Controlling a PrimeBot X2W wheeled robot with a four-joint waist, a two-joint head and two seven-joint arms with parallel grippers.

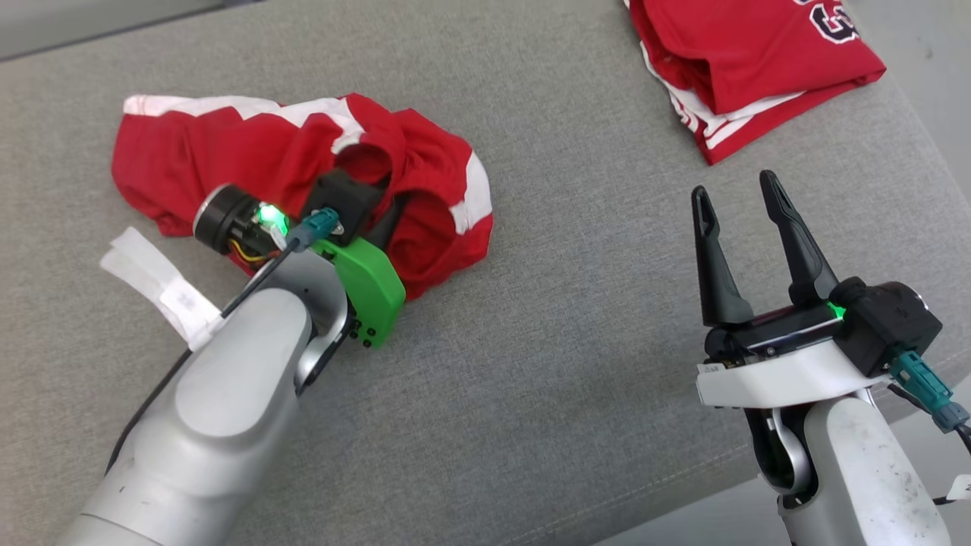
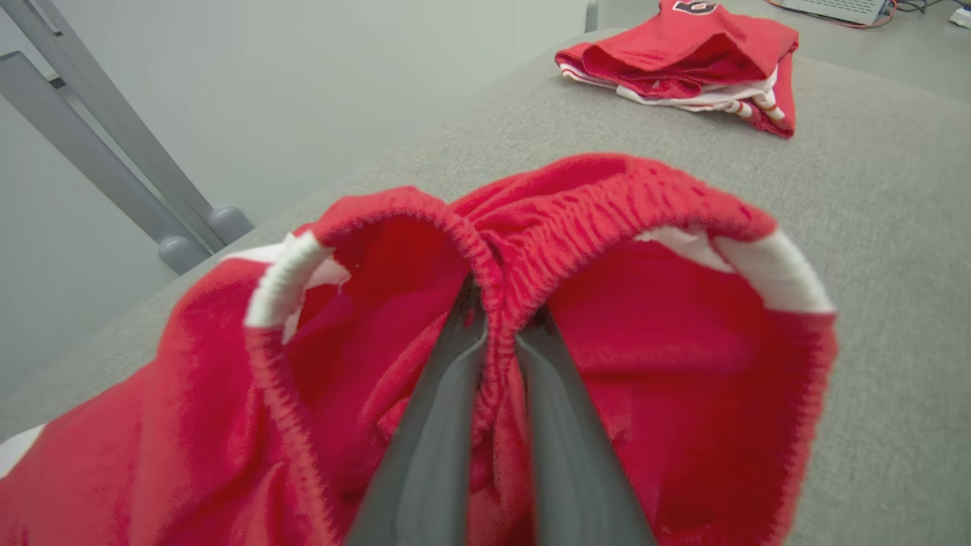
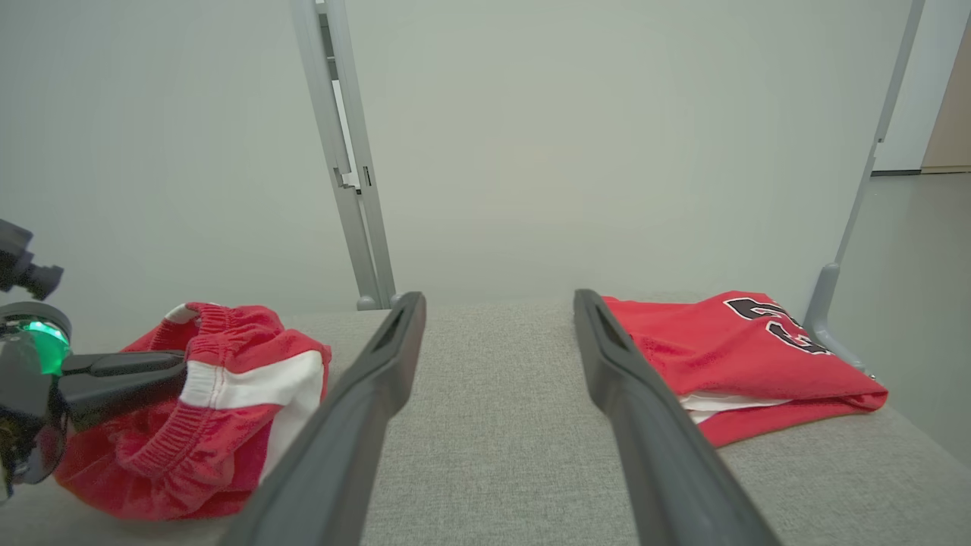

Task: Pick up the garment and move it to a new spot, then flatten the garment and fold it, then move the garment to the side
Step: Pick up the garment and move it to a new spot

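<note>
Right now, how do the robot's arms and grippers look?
Both forearms are pale grey with teal connectors. The left gripper and right gripper have two dark fingers and a green light. The left wrist bears a green plate and white tag.

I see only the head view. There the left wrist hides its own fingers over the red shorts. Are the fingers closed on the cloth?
Observer: Yes. In the left wrist view the left gripper has its fingers pinched on the elastic waistband of the red shorts.
Operator: Are the shorts lifted from the surface?
Observer: No. In the right wrist view their underside lies on the grey surface.
Operator: Does anything stand behind the surface?
Observer: A grey metal post rises behind its far edge.
</note>
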